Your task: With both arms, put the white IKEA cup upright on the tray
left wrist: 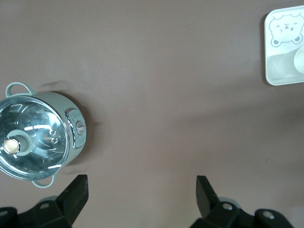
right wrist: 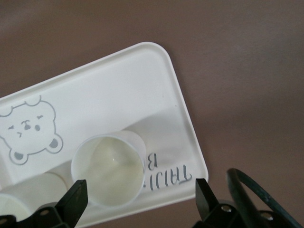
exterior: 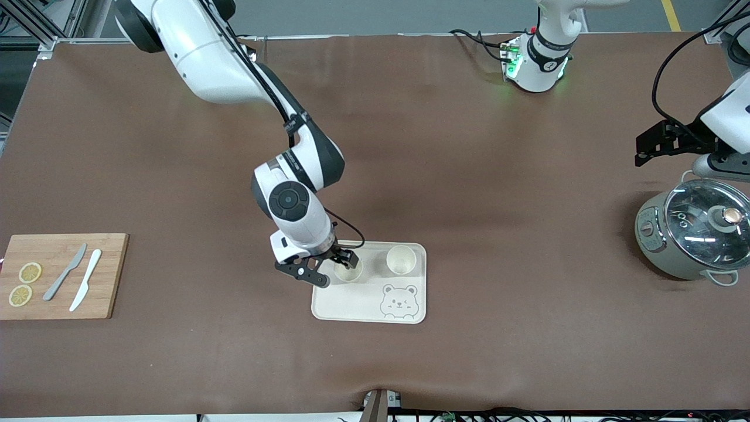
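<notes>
**Two white cups upright on the bear tray**

At the right arm's end of the table lies a wooden cutting board [exterior: 61,275] with two lemon slices [exterior: 24,283], a grey knife [exterior: 65,280] and a white knife [exterior: 85,288]. Mid-table sits the cream tray [exterior: 357,308], lettered "TAIJI BEAR" beside a grey bear face [exterior: 399,301]. Two white cups stand upright on it: one [exterior: 348,270] under the right gripper [exterior: 330,265], whose jaws spread wide above it without gripping, the other [exterior: 401,259] beside it. Toward the left arm's end stands a glass-lidded electric pot [exterior: 691,234]; the left gripper [left wrist: 141,194] waits over the bare table near it, jaws wide and empty.
</notes>
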`<state>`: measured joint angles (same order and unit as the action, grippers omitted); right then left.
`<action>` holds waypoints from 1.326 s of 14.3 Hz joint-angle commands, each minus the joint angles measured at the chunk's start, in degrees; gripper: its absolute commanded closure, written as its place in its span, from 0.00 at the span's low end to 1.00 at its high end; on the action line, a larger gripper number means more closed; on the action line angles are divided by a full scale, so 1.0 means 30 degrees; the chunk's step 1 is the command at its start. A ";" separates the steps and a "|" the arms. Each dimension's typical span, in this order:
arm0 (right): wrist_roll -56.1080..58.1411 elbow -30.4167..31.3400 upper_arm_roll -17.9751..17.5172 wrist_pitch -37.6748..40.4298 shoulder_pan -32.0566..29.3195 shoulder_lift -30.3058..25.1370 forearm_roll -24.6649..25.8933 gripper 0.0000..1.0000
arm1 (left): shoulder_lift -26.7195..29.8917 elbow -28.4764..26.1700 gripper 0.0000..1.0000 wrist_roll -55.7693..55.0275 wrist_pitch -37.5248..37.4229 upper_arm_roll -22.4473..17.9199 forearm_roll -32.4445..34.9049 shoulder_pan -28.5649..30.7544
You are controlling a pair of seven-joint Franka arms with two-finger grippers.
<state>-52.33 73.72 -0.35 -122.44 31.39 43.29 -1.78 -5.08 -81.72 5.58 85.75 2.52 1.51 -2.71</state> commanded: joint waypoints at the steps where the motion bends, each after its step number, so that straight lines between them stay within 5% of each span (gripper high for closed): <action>1: 0.0709 0.0418 -0.0087 0.2397 -0.0239 -0.2265 0.0127 0.00 | 0.0054 0.0022 0.00 0.0277 -0.0431 0.0040 0.0405 0.0026; 13: 1.0666 -0.0809 -0.0087 1.1981 -0.6533 -0.7251 -0.0226 0.00 | -0.0005 0.0081 0.00 0.0160 -0.0431 0.0011 0.0376 0.0085; 19: 1.3779 -0.1047 0.0059 1.2309 -0.8910 -0.7515 0.0155 0.00 | -0.0005 0.0081 0.00 0.0189 -0.0401 -0.0018 0.0317 0.0114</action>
<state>-12.45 71.04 0.49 -86.24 5.74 21.02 -1.94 -5.15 -81.86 5.58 85.19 2.33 1.52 -2.49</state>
